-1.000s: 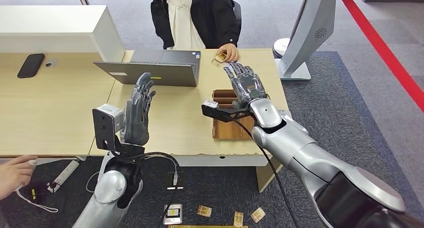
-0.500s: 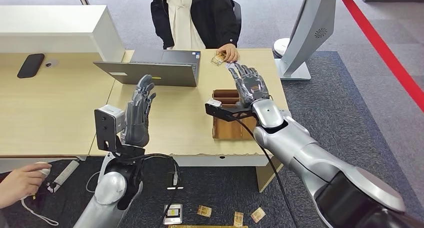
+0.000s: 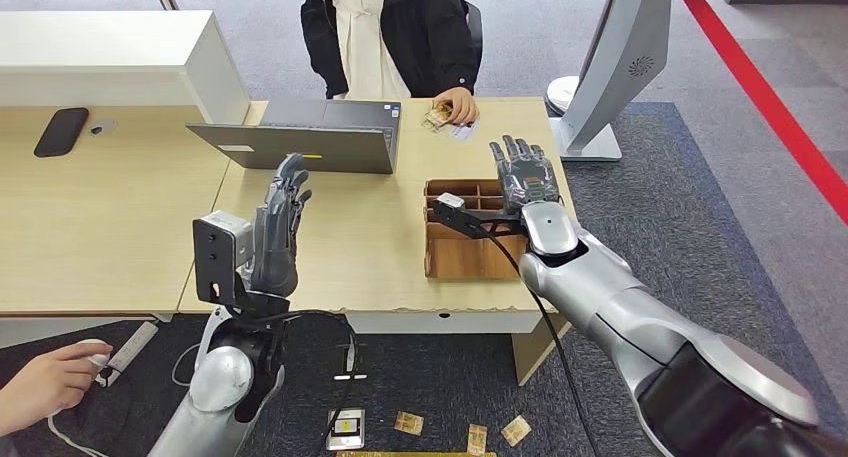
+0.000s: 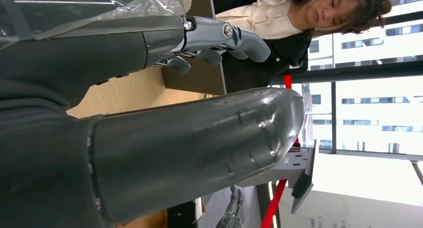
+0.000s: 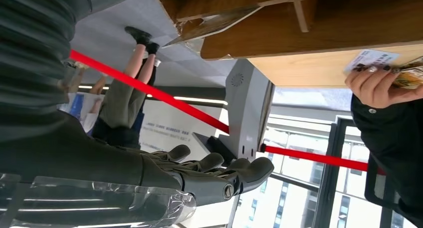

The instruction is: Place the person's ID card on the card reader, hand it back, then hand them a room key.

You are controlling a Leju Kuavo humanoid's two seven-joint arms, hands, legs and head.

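My right hand (image 3: 525,170) is open, fingers spread and nothing in it, raised over the far end of the wooden tray (image 3: 462,261). Past it, the person's hand (image 3: 458,106) rests at the table's far edge holding a gold-patterned card (image 3: 437,115), with a white card (image 3: 463,130) lying just under it. The right wrist view shows the same person's hand (image 5: 375,85) on the white card (image 5: 371,59), with my right hand (image 5: 204,174) apart from it. My left hand (image 3: 278,222) stands upright and open near the table's front edge; its fingers (image 4: 219,37) hold nothing.
An open laptop (image 3: 310,137) sits at the back centre. A grey kiosk screen (image 3: 612,57) stands on the right. A black phone (image 3: 61,131) lies on the left desk. Another person's hand (image 3: 45,382) is low at the left, and several cards lie on the floor (image 3: 470,435).
My right hand has drawn back from the person's hand and moved right, over the tray. The white card now lies by the person's fingers. My left hand stayed put.
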